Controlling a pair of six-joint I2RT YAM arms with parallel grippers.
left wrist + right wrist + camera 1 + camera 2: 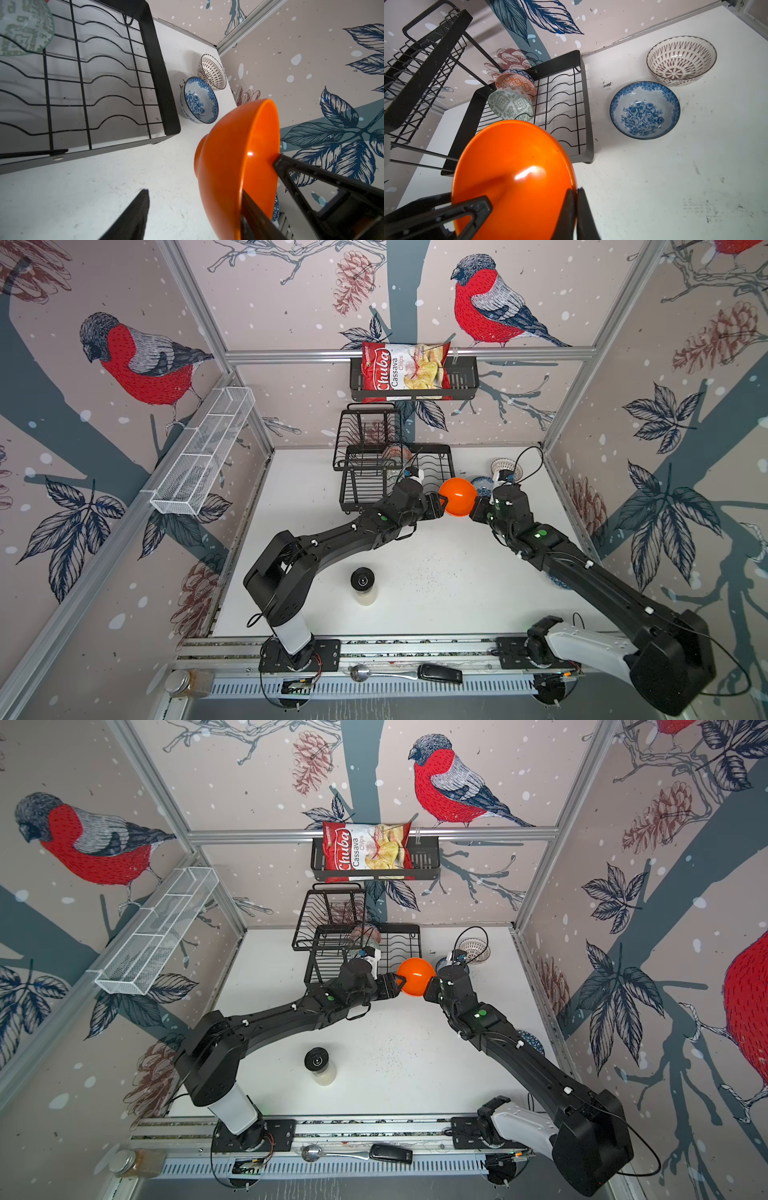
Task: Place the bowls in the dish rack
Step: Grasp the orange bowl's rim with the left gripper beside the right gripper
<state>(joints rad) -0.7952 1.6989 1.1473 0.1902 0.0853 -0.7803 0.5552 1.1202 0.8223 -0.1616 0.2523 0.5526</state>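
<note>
In both top views the orange bowl hangs above the table, just beside the right front corner of the dish rack. The left gripper is at the bowl's left edge and the right gripper at its lower right edge. A lattice bowl and a blue floral bowl sit on the table right of the rack.

In the left wrist view the orange bowl is tipped on its side, foot toward the dish rack. The left gripper stands open. 1 of its fingers is clear of the bowl, with bare table between. The other is inside the bowl, behind its wall; whether it touches cannot be told.

In the right wrist view the right gripper is clamped on the rim of the orange bowl, its 2 fingers nearly together. 3 bowls stand on edge in the rack's lower tray: a grey-green bowl, an orange-white bowl and a blue-patterned bowl behind them.
</note>
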